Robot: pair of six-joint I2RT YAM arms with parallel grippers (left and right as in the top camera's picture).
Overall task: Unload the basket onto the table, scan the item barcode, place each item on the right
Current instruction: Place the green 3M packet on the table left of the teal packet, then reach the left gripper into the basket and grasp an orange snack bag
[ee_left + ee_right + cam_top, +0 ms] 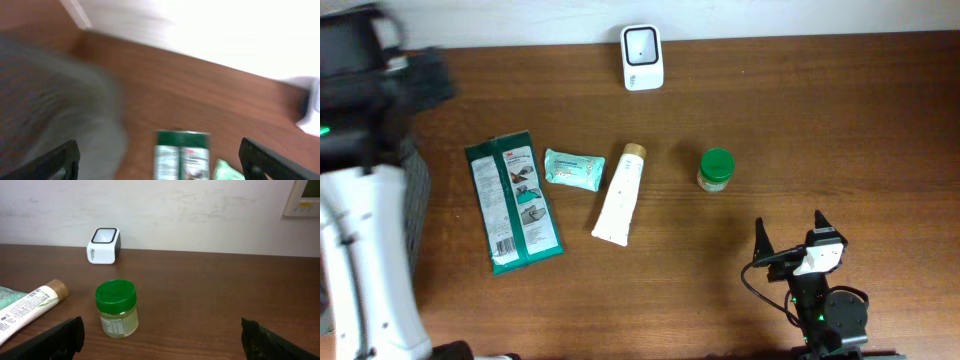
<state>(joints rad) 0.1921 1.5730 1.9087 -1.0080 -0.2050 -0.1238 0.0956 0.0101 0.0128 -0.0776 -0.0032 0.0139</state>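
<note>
Four items lie in a row on the wooden table (pixel 800 120): a green wipes pack (pixel 512 202), a small mint pack (pixel 573 169), a white tube (pixel 621 193) and a green-lidded jar (pixel 716 169). The white barcode scanner (pixel 642 57) stands at the far edge. My left arm (pixel 380 75) is a blur at the far left. Its gripper (pixel 159 162) is open wide and empty, with the wipes pack (pixel 182 155) beyond it. My right gripper (pixel 790 235) hangs open and empty near the front edge. In its own view the jar (pixel 116 308) sits ahead of the left finger.
A grey blurred mass (pixel 55 100) fills the left of the left wrist view, by the table's left edge. The tube's cap end (pixel 55 289) and the scanner (pixel 104 245) show in the right wrist view, with a pale wall (pixel 200 210) behind.
</note>
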